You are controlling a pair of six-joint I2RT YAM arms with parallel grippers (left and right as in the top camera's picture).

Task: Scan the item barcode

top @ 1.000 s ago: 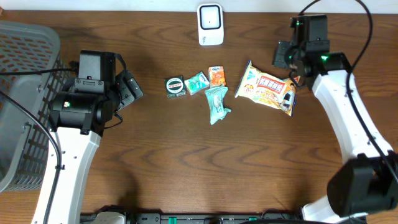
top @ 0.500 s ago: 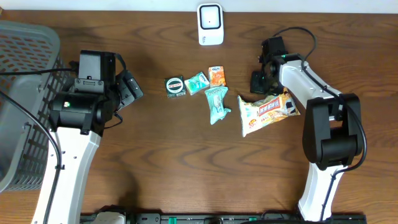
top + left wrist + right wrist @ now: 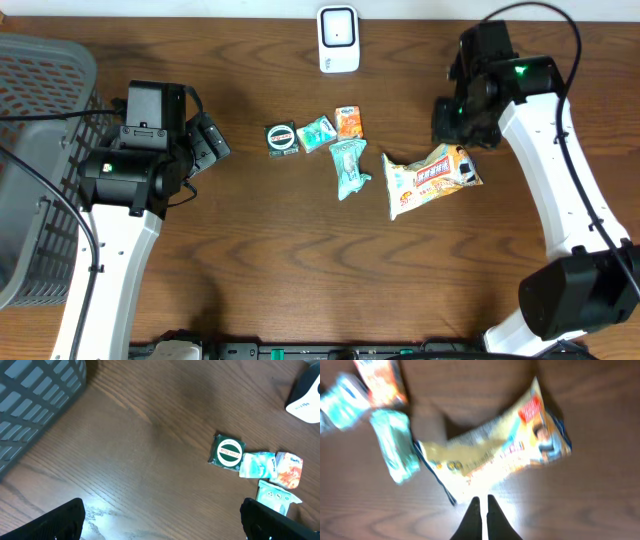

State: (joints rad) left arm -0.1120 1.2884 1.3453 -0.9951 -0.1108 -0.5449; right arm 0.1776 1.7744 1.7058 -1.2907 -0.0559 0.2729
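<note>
Right gripper (image 3: 481,504): fingers pressed together, nothing between them. In the right wrist view the tips sat at bottom centre, just below the lower edge of the snack bag (image 3: 432,178). That frame was blurred, so I couldn't tell if they touched it. Overhead, that arm's wrist hung in the upper right, just above the bag's upper right corner.

The bag lay flat on the table (image 3: 300,270), right of centre, tilted with its right end higher in the frame. Its barcode was too small to make out in any view.

Left gripper (image 3: 162,512): spread wide, holding nothing. Its fingers (image 3: 60,520) showed only at the bottom left and bottom right corners of the left wrist view, with bare wood between them. Overhead it sat left of centre, well apart from the small packets.

Scanner (image 3: 339,38): white, top centre, apart from everything else.

Small items were clustered at centre, below the scanner:
- round green-label packet (image 3: 282,139)
- teal packet (image 3: 316,132) just right of it
- orange packet (image 3: 348,122) next right
- pale teal pouch (image 3: 349,166) below those two, just beside the bag's left end

Grey basket (image 3: 40,150) filled the left edge, beside the left arm.
</note>
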